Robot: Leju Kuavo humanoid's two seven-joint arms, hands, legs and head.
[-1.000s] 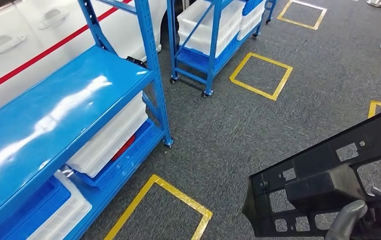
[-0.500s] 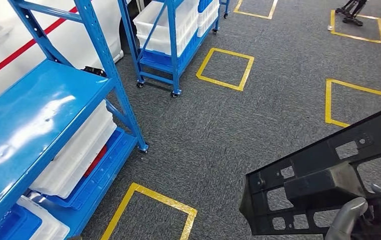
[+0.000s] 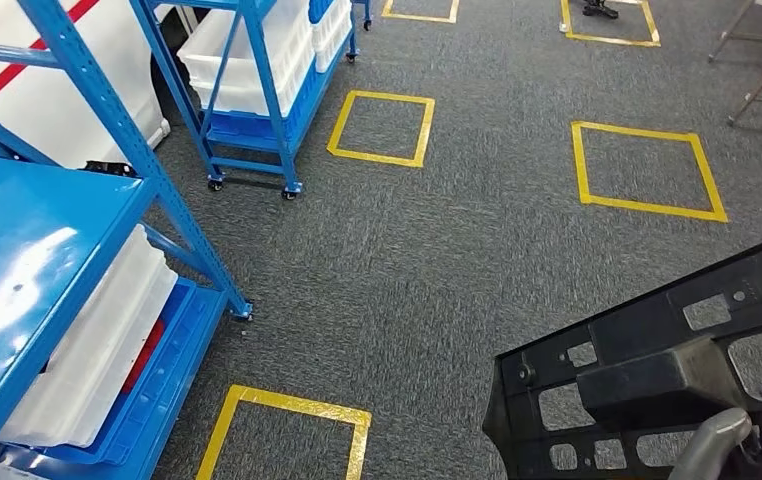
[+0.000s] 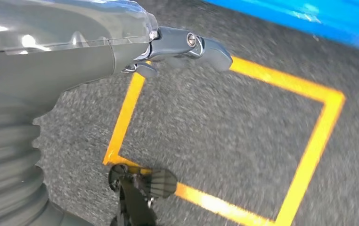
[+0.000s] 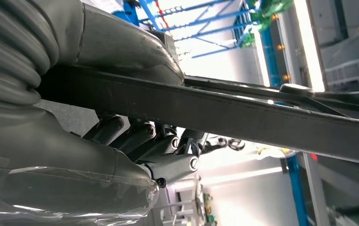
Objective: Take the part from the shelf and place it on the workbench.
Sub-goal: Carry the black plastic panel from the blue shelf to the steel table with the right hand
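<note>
The part is a black plastic frame with several cut-outs, low on the right of the head view above the carpet. My right hand grips it from below, with a grey thumb over its lower bar. In the right wrist view the part's long black bar runs across, and my right hand wraps it, dark fingers curled under it. My left hand hangs over the floor holding nothing, its fingers stretched out.
A blue shelf rack with white bins stands at the left. Farther back is a blue wheeled cart with more bins. Yellow tape squares mark the grey carpet. Metal legs show at top right.
The whole picture has shifted: the camera has turned away from the shelf, which now sits farther left. The part stays in my right hand at the same spot in view.
</note>
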